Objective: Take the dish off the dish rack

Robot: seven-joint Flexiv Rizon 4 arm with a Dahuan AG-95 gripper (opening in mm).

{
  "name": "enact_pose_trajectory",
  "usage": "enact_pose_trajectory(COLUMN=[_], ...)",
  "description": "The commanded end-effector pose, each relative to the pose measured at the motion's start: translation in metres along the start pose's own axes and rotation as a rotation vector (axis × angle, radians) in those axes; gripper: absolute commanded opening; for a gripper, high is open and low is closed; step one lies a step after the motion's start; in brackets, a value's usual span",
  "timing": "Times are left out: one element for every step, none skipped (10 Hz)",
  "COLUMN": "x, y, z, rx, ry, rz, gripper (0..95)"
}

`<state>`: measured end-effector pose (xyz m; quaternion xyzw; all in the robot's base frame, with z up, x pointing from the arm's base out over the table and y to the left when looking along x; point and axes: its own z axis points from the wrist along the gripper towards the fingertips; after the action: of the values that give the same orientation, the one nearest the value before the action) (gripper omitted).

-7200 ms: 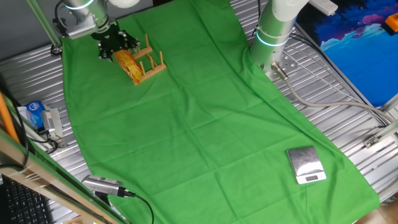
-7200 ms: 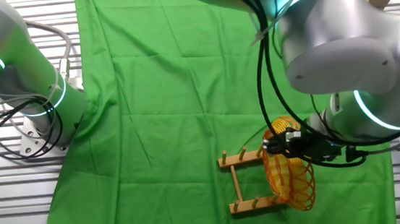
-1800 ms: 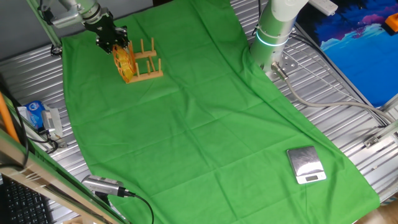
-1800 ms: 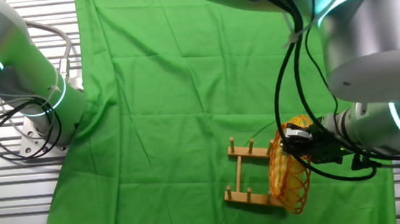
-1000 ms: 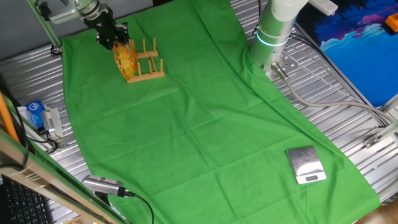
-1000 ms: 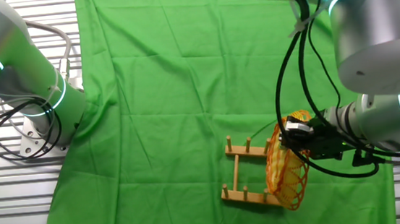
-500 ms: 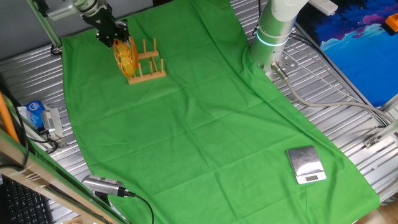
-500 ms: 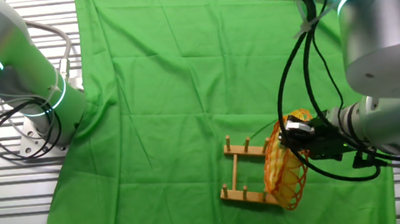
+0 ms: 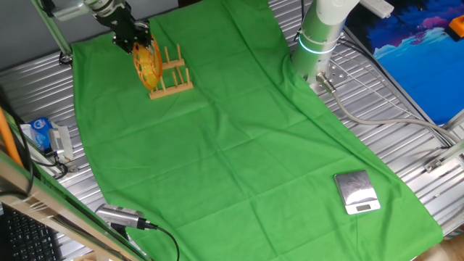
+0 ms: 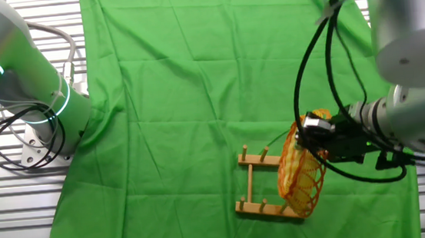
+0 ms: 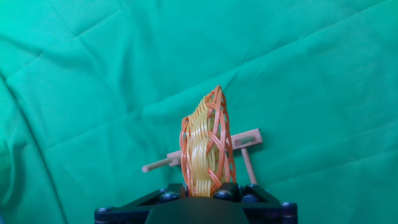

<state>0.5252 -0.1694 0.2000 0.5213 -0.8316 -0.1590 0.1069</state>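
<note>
One fixed view
Dish: the dish (image 9: pixel 147 64), yellow-orange and woven, is held up on edge above the far left end of the green cloth (image 9: pixel 239 138); its lower rim hangs above the left end of the dish rack
Dish rack: the dish rack (image 9: pixel 172 75), light-brown wood, lies flat on the cloth just right of the dish; several upright pegs visible
Gripper: the gripper (image 9: pixel 133 34), black, is at the upper rim of the dish; finger contact too small to resolve from here
Surroundings: a small silver scale (image 9: pixel 357 192) lies on the cloth at the near right corner, well apart from the rack; a second arm's base (image 9: pixel 319 36) stands at the far right edge of the cloth

The other fixed view
Dish: upright and slightly tilted (image 10: pixel 301 177); its lower edge is at the right end of the rack (image 10: pixel 263 185), whether touching the base cannot be told
Gripper: black fingers (image 10: pixel 330 141) meet the upper right rim of the dish; cables loop above
Rack: two rails with pegs, flat on the cloth, left of the dish

Hand view
Dish: seen edge-on (image 11: pixel 205 146), weave of yellow and orange-red strands; rises from between the fingers at the bottom of the frame
Gripper: closed on the near rim of the dish (image 11: pixel 202 194); both black fingers press against the weave
Rack: wooden dowels (image 11: pixel 245 144) show behind the dish on either side, against the cloth
</note>
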Motion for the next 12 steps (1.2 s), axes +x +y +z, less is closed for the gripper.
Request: enact_pose_trajectory(x=[-0.003, -0.005, -0.007, -0.010, -0.013, -0.016, -0.020, -0.025, -0.030, -0.037, -0.043, -0.048], y=[0.004, 0.006, 0.006, 0.005, 0.003, 0.001, 0.000, 0.000, 0.000, 0.000, 0.000, -0.001], z=[-0.005, -0.010, -0.013, -0.020, -0.027, -0.031, -0.036, -0.040, -0.040, -0.040, -0.038, -0.036], rx=[-0.002, -0.006, -0.009, -0.018, -0.019, -0.020, -0.020, -0.019, -0.020, -0.018, -0.016, -0.015], ry=[0.000, -0.006, -0.011, -0.026, -0.030, -0.031, -0.029, -0.027, -0.028, -0.029, -0.029, -0.030], rz=[0.026, 0.047, 0.056, 0.073, 0.092, 0.111, 0.146, 0.179, 0.197, 0.218, 0.230, 0.239], gripper=[0.0, 0.0, 0.0, 0.0, 0.0, 0.0, 0.0, 0.0, 0.0, 0.0, 0.0, 0.0])
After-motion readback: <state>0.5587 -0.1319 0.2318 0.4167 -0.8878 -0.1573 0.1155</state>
